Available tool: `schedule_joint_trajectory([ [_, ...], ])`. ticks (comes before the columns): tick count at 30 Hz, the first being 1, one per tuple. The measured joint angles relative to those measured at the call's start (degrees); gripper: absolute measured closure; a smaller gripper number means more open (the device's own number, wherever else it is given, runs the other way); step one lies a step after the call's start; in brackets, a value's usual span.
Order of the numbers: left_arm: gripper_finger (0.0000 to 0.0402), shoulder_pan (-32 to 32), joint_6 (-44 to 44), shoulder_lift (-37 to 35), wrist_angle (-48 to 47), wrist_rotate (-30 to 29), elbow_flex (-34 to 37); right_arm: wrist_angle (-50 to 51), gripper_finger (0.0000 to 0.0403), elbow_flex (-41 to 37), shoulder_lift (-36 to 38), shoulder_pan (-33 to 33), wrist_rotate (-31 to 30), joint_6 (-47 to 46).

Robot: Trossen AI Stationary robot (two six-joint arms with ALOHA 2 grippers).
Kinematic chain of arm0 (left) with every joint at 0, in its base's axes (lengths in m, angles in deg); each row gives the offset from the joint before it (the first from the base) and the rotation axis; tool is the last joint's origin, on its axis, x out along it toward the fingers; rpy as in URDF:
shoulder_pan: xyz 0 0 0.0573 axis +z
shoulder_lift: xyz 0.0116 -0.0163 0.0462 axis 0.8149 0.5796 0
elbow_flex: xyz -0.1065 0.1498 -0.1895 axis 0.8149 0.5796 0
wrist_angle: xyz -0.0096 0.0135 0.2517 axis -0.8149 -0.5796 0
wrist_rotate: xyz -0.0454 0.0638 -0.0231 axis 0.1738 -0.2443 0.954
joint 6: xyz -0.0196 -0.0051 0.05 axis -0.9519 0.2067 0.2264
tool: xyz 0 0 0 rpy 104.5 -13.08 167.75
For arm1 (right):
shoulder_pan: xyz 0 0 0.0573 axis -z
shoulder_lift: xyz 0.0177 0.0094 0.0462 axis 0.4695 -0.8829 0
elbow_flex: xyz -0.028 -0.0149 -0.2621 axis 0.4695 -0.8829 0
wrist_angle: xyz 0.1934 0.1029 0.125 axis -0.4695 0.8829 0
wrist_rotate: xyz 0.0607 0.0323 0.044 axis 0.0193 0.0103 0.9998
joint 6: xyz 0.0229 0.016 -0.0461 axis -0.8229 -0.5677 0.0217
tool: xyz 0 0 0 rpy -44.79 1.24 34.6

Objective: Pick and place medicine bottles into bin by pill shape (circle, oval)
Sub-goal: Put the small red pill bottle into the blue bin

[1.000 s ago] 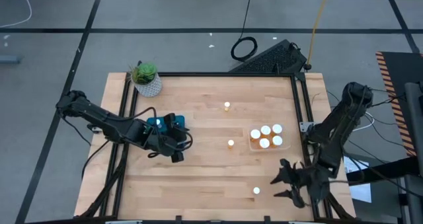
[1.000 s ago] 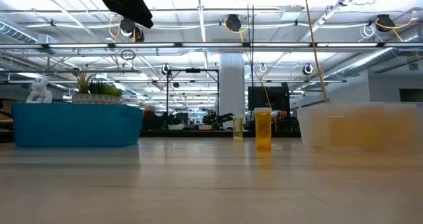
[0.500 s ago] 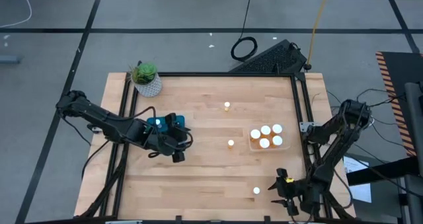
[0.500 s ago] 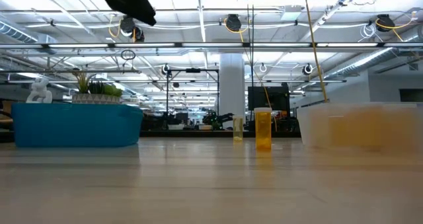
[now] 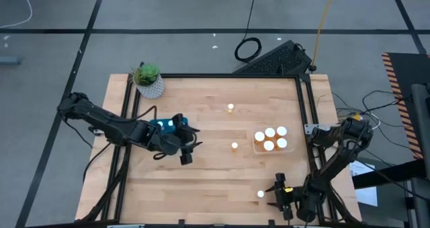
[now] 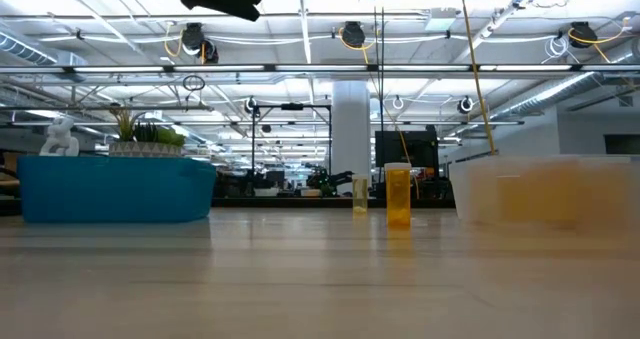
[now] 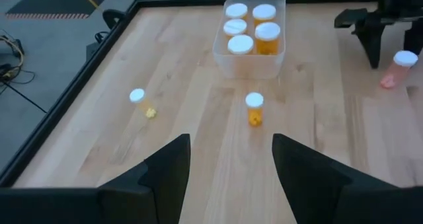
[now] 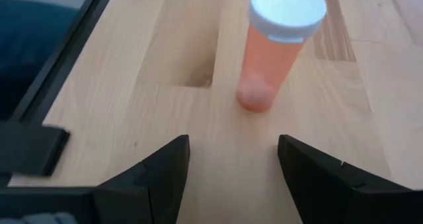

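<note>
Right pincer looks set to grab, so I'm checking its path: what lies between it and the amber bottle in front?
Only bare wood between right pincer and white-capped amber pill bottle, per right wrist view.

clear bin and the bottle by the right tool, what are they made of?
The clear rectangular bin looks like frosted translucent plastic: the bottles inside show hazily through its wall. The amber-orange pill bottle with a white cap seems to be see-through tinted plastic, smooth, with an opaque matte white cap, probably plastic too. It stands just ahead of the open right tool.

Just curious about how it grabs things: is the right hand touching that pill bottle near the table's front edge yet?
Apart. The right wrist view shows bare wood between the open right hand and the upright pill bottle ahead.
</note>
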Motion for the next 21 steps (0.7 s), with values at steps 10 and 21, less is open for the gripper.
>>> schedule_joint_trajectory([
  [10, 0.0183, 2.0, 3.3, 3.2, 2.6, 3.6, 0.0, -18.2, 0.02, -4.1, -5.0, 2.0, -4.3, -0.6],
  [21, 0.0183, 2.6, 3.5, 3.6, 2.4, 4.8, 0.0, -30.7, 0.0242, -5.0, -10.4, 5.4, -4.4, 7.8],
])
